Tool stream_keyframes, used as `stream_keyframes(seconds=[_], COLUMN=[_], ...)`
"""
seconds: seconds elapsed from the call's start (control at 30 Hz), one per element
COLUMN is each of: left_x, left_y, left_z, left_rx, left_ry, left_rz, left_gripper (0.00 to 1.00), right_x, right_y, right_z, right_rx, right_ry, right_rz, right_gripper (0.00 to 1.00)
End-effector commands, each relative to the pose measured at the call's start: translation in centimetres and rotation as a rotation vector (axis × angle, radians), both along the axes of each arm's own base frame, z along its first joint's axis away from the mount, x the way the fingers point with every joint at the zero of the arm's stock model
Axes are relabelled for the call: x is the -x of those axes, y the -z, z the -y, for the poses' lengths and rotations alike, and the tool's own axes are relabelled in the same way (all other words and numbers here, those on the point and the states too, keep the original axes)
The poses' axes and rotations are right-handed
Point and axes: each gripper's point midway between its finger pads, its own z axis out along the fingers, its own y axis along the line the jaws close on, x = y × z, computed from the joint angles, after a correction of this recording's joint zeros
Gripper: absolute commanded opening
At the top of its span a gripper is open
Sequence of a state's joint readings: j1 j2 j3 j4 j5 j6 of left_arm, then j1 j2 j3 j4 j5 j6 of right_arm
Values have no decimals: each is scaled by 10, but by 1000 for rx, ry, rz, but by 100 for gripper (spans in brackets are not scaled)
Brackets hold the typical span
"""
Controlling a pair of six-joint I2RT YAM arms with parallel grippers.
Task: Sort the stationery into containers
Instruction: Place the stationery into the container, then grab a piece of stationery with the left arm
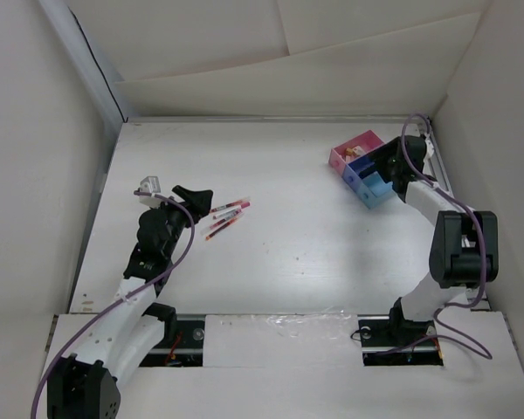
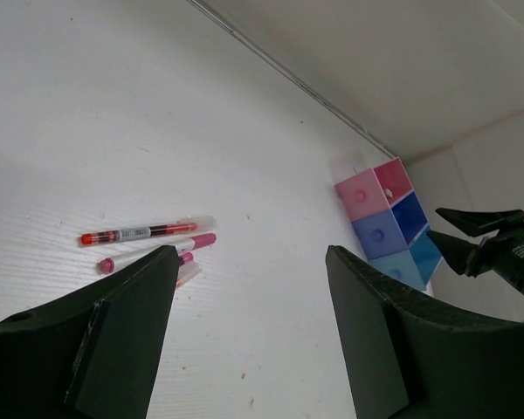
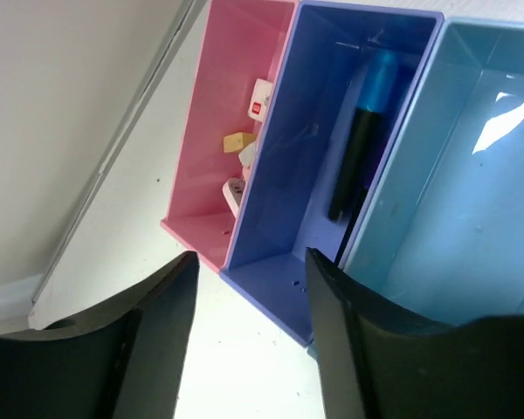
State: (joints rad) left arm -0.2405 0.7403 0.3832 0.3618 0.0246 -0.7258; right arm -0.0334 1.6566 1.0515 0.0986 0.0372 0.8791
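Several thin red and pink pens [image 1: 226,216] lie on the table just right of my left gripper [image 1: 195,195], which is open and empty. In the left wrist view the pens [image 2: 142,233] lie beside the left finger, ahead of the gripper [image 2: 249,262]. The three joined trays stand at the far right: pink tray [image 1: 353,148], dark blue tray [image 1: 367,165], light blue tray [image 1: 377,188]. My right gripper [image 1: 393,166] hovers over them, open and empty [image 3: 249,262]. The pink tray [image 3: 205,166] holds small beige blocks [image 3: 238,140]. The dark blue tray [image 3: 284,201] holds a dark marker [image 3: 358,166]. The light blue tray [image 3: 437,218] looks empty.
White walls enclose the table on the left, back and right. The trays sit close to the right wall, near the back corner. The trays [image 2: 389,223] and my right gripper [image 2: 476,236] also show far off in the left wrist view.
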Motion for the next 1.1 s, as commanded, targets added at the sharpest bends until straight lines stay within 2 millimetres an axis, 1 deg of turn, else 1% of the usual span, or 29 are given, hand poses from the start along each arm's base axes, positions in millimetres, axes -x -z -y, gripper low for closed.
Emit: stream_keyframes(seconds=[0.0,0.1,0.13,0.17,0.2,0.23,0.27,0.3,0.33,0.37,0.4,0.43,0.47,0.5,0.53,0.57,0.6,0.63,0.67,0.7,0.77,0.8,0.83,0.87,0.9,0.97,1.0,1.03,1.07], left_x=[-6,-7,-8,-9,-9,-10,-11,-10,-10,-9,-10,-8,-8,-8,-5,-4,-2,-2,-1,-1,0,0,-1,1,4,2,6,6,5], left_y=[-24,-16,-13,-10,-10,-16,-14,-12,-15,-18,-20,-13,-20,-20,-20,-16,-16,-16,-15,-13,-4,-10,-1,0,11,21,36,39,49], left_z=[-3,-2,-2,-2,-2,-2,-1,-1,-3,-3,-5,-5,-6,-6,-2,-1,-1,-1,-3,-6,-10,-10,-14,-5,-4,-7,-7,-7,-8], left_rx=[-1,-8,-10,-13,-13,-10,-12,-5,-4,-1,-3,-10,-8,-8,-5,-8,-5,-16,-17,-22,-55,-57,-81,-93,-118,-170,-199,-209,-228], left_ry=[-20,-19,-19,-19,-19,-19,-19,-20,-29,-30,-40,-40,-40,-40,-26,-26,-26,-25,-34,-51,-61,-71,-90,-76,-84,-122,-118,-116,-123], left_rz=[71,42,34,25,25,36,28,17,27,36,35,7,17,17,28,19,29,32,29,20,-9,-6,-37,-48,-90,-138,-192,-211,-245], left_gripper=[65,64,64,62,62,62,59,56,54,52,51,49,48,48,48,48,48,47,43,39,33,27,25,25,25,23,21,18,14], right_x=[2,14,16,21,25,29,32,35,43,51,53,59,74,83,96,108,135,150,149,162,163,167,171,174,179,180,180,184,184], right_y=[-50,-71,-84,-87,-100,-104,-125,-131,-130,-131,-154,-150,-159,-166,-182,-195,-193,-147,-158,-139,-117,-113,-113,-118,-130,-142,-154,-153,-154], right_z=[-3,-21,-40,-52,-65,-95,-112,-127,-143,-172,-188,-200,-227,-241,-254,-271,-303,-316,-333,-341,-351,-355,-361,-361,-355,-346,-333,-330,-325], right_rx=[6,33,38,47,74,82,89,118,129,137,145,176,192,212,250,261,222,196,56,-47,-93,-71,-18,30,100,191,211,221,241], right_ry=[-15,-66,-122,-166,-205,-276,-324,-371,-417,-482,-518,-557,-611,-633,-659,-688,-798,-905,-962,-1130,-1199,-1206,-1162,-1135,-1102,-982,-939,-927,-919], right_rz=[142,196,235,251,283,296,343,348,318,305,337,303,313,320,361,416,460,433,546,518,460,453,455,461,475,487,508,498,507], right_gripper=[57,24,16,9,0,0,0,0,0,0,0,0,0,0,0,5,14,17,0,0,0,0,0,0,0,0,3,8,11])
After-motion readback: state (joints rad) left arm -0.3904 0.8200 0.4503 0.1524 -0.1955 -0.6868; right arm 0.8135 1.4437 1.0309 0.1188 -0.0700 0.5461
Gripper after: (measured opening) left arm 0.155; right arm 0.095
